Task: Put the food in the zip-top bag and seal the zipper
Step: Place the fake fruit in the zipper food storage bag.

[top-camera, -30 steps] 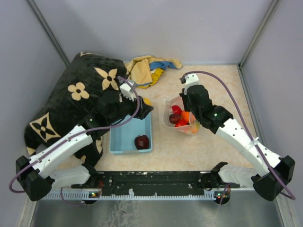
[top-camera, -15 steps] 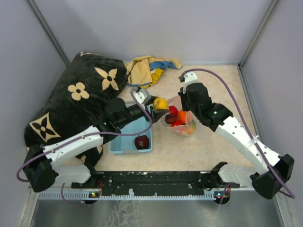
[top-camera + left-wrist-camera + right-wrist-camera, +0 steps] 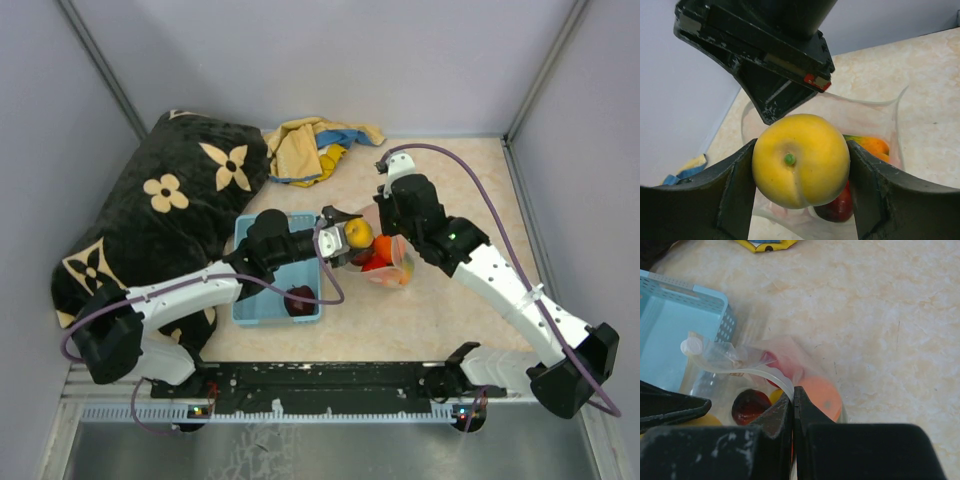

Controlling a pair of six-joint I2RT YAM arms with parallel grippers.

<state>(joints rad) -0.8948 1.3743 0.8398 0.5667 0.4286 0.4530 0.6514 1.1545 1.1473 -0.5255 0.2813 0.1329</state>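
Mottled beige tabletop point(image 3: 455, 185), left gripper point(image 3: 350, 236) clamped on smooth round yellow fruit point(image 3: 800, 160) at crinkly clear bag point(image 3: 790, 347) mouth, right gripper point(image 3: 793, 405) pinched together on whitish zipper point(image 3: 765, 374).

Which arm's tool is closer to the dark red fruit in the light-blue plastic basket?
Left. The left tool, gripping a yellow toy fruit, hovers past the basket's corner; the right tool, pinching the clear plastic bag's rim, is farther from the dark red fruit.
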